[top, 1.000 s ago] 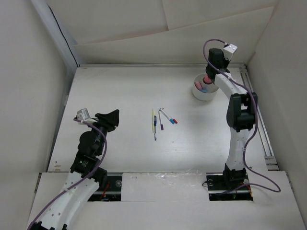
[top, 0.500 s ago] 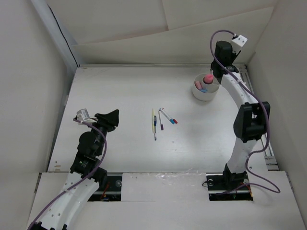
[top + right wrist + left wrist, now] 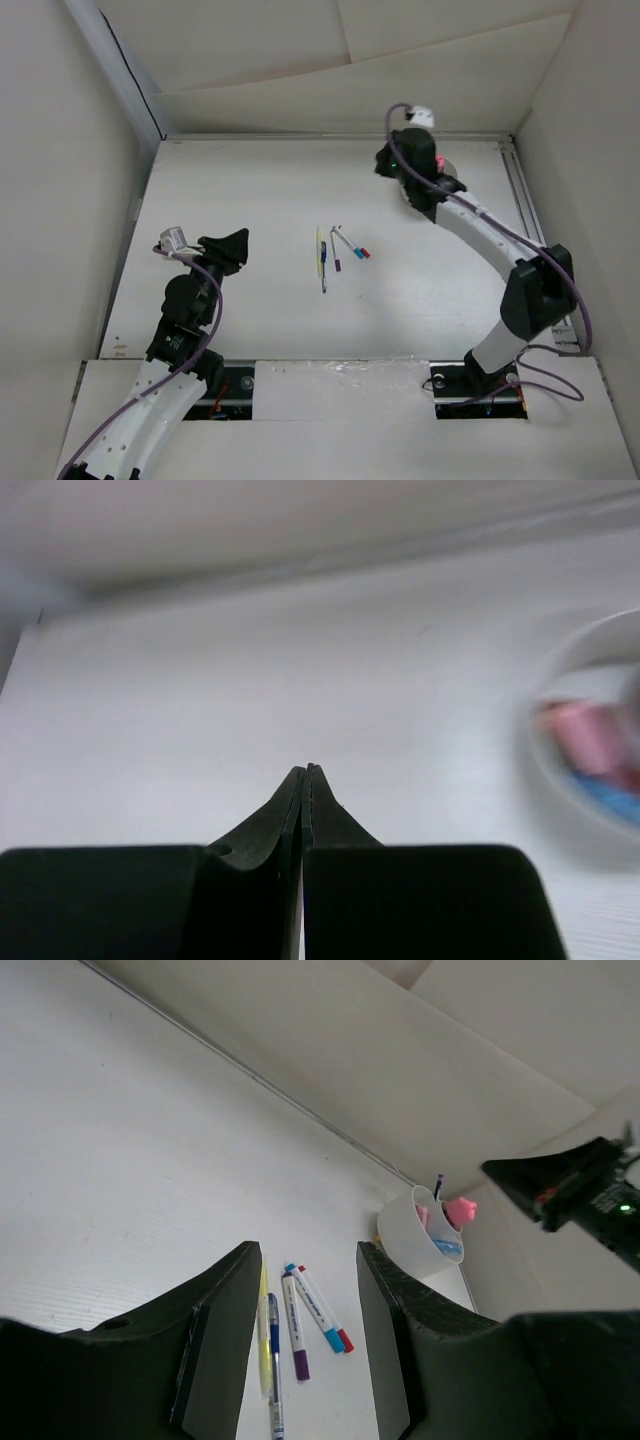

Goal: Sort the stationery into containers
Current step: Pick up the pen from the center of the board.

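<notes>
Pale tabletop (image 3: 240, 180) inside a white-walled booth: thin pens (image 3: 320, 252) lie loose side by side at centre, well apart from the round tub (image 3: 408, 1238) at the far right, which holds a pink-capped glue stick (image 3: 461, 1209). Right gripper (image 3: 303, 772) hangs near the tub, fingers pressed together on nothing; left gripper (image 3: 308, 1260) sits spread open. The pens look light, stiff and slick — likely best pinched mid-barrel, across the width.

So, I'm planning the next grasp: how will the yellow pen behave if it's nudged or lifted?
The yellow pen looks thin and straight, so it is probably stiff and light to lift. Lying flat on the table, its slim barrel may roll sideways when nudged. The blue pen lies right beside it, so a push would likely shift both.
</notes>
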{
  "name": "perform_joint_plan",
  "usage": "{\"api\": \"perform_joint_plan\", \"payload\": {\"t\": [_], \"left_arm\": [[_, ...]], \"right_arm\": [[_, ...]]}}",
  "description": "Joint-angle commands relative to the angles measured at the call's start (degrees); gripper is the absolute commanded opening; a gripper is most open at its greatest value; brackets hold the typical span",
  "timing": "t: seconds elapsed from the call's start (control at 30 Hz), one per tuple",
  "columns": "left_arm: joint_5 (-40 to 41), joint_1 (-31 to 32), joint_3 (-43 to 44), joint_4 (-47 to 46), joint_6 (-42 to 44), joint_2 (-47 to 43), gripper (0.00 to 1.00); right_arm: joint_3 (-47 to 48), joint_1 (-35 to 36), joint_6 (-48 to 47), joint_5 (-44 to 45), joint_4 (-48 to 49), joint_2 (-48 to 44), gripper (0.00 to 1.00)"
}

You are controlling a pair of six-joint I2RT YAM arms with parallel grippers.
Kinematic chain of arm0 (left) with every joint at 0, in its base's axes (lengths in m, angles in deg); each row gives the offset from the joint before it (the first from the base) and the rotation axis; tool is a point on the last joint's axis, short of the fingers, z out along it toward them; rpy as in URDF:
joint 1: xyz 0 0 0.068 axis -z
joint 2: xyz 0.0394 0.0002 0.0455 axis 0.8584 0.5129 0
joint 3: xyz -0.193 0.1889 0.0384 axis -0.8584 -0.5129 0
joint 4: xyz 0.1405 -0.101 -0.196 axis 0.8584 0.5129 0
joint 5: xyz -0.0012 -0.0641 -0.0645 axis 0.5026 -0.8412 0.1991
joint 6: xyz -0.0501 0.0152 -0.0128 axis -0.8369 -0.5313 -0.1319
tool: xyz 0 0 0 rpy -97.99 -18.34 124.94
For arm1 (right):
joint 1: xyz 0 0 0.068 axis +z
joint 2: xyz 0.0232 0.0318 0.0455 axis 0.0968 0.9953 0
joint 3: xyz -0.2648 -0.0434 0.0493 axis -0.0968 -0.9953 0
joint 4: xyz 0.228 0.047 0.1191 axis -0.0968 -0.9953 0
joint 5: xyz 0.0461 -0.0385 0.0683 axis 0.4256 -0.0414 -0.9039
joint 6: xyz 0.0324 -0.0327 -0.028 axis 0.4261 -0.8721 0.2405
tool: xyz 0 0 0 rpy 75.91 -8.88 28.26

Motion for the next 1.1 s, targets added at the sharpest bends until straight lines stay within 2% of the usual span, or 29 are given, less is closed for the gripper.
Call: {"api": "perform_joint_plan", "payload": {"t": [0.0,0.03,0.1,0.2,0.33,0.37,0.4,0.47,0.63,0.7,0.8,1.07], "left_arm": [[-0.87,0.22,0.00,-3.04,0.83,0.21,0.40],[-0.87,0.22,0.00,-3.04,0.83,0.21,0.40],[-1.39,0.22,0.00,-3.04,0.83,0.21,0.40],[-1.92,0.22,0.00,-3.04,0.83,0.21,0.40],[-1.92,0.22,0.53,-3.04,0.83,0.21,0.40],[-1.92,0.22,0.53,-3.04,0.83,0.21,0.40],[-1.92,0.22,0.53,-3.04,0.83,0.21,0.40],[-1.92,0.22,0.53,-3.04,0.83,0.21,0.40],[-2.45,0.22,0.53,-3.04,0.83,0.21,0.40],[-2.45,0.22,0.53,-3.04,0.83,0.21,0.40],[-2.45,0.22,0.53,-3.04,0.83,0.21,0.40],[-2.45,0.22,0.53,-3.04,0.83,0.21,0.40]], "right_arm": [[0.38,8.53,-1.49,-10.53,-3.83,5.83,0.00],[1.43,12.64,-2.37,-8.88,-8.46,7.34,0.00],[3.54,16.44,-2.99,-6.33,-12.62,10.85,0.00],[3.56,21.55,-3.00,-4.03,-14.30,12.62,0.00],[3.02,23.31,-0.37,-5.26,-14.30,16.30,0.15],[3.02,23.32,0.94,-5.26,-14.30,17.10,0.24],[3.63,23.32,1.48,-5.26,-14.30,17.80,0.28],[4.16,23.32,2.53,-5.26,-14.30,20.08,0.33],[9.08,23.32,3.24,-0.96,-15.89,24.48,0.32],[11.98,22.79,3.24,-0.95,-16.41,26.67,0.28],[15.84,21.57,3.24,-0.95,-17.99,29.57,0.28],[19.11,21.56,3.77,4.31,-20.37,32.93,0.29]]}}
